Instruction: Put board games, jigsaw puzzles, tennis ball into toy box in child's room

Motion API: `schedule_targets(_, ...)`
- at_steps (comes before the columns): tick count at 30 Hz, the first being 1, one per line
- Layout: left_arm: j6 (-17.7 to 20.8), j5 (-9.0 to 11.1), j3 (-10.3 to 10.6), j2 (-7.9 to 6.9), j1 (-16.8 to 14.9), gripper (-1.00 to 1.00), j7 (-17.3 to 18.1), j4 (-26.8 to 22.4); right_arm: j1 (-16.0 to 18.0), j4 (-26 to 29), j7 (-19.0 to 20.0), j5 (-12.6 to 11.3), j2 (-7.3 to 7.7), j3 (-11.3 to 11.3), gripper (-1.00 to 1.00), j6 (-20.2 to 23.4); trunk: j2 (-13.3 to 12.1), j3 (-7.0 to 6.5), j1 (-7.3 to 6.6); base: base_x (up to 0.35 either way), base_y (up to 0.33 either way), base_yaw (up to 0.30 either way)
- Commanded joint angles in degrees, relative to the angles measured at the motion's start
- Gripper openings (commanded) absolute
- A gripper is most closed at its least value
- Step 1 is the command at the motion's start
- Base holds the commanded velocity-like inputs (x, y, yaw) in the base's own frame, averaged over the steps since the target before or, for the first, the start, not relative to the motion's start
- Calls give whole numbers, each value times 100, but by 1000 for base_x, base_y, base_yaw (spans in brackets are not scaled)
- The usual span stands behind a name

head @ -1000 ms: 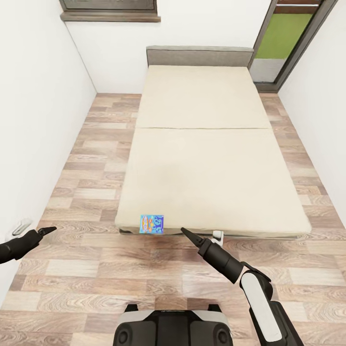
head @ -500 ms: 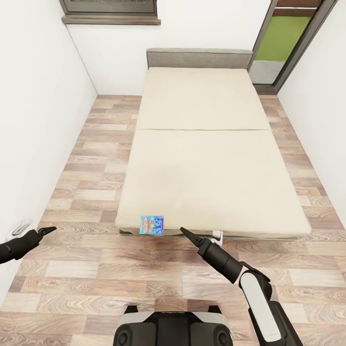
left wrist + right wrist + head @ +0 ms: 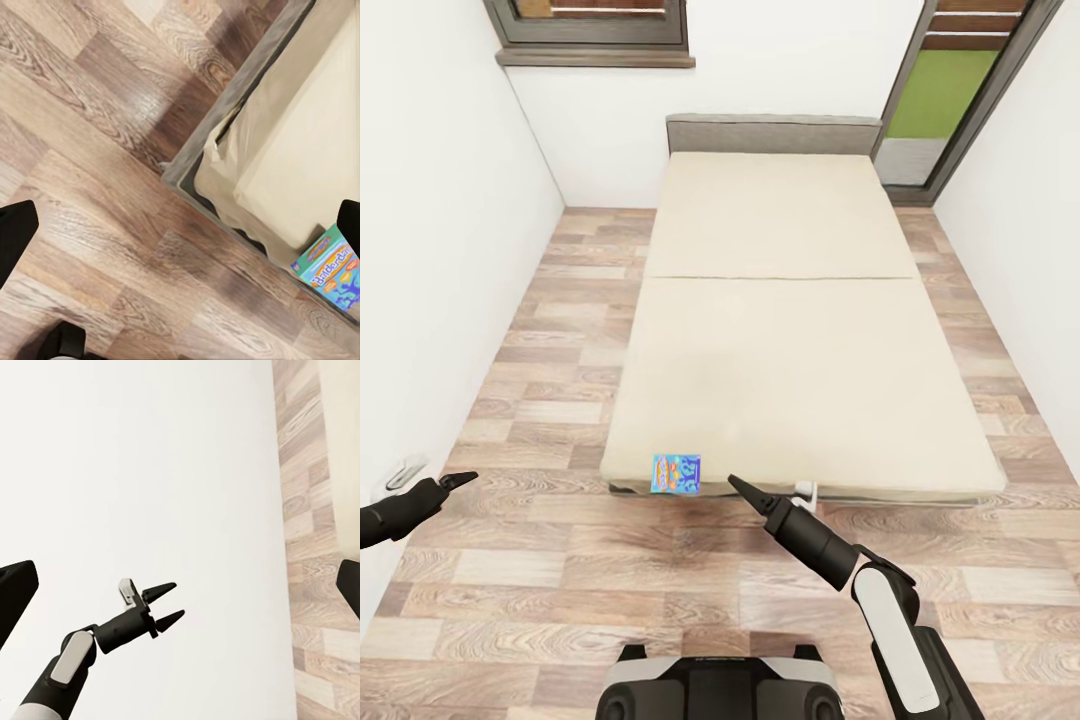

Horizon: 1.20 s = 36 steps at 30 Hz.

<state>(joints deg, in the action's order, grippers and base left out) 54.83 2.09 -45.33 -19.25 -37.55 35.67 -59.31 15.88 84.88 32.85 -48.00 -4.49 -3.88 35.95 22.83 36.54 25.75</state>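
Blue board game (image 3: pixel 676 471) at bed (image 3: pixel 790 330) foot; our view tilted up; left gripper (image 3: pixel 166 602) parted, empty; right gripper (image 3: pixel 738 487) unclear.

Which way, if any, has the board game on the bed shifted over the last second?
No. The board game lies at the same spot on the bed's near edge; the head camera itself moved.

We see the board game (image 3: pixel 334 268) on the bed (image 3: pixel 300 150) cut off by the frame edge; its cover lettering (image 3: pixel 676 471) is large enough to read from above.
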Motion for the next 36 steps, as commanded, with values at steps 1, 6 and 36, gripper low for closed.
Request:
schedule_targets(1, 46, 19, -11, 1, -6, 100, 7, 0, 2, 2, -6, -36, -4, 5, 100, 44, 9, -3, 3, 0, 0, 0)
schedule_targets(6, 46, 19, -7, 1, -6, 100, 8, -1, 2, -1, -6, -35, -7, 2, 100, 44, 9, -50, 3, 0, 0, 0)
schedule_targets(36, 43, 19, -11, 1, -7, 100, 9, -2, 2, -6, -6, -34, -8, 1, 100, 35, 9, -334, 3, 0, 0, 0)
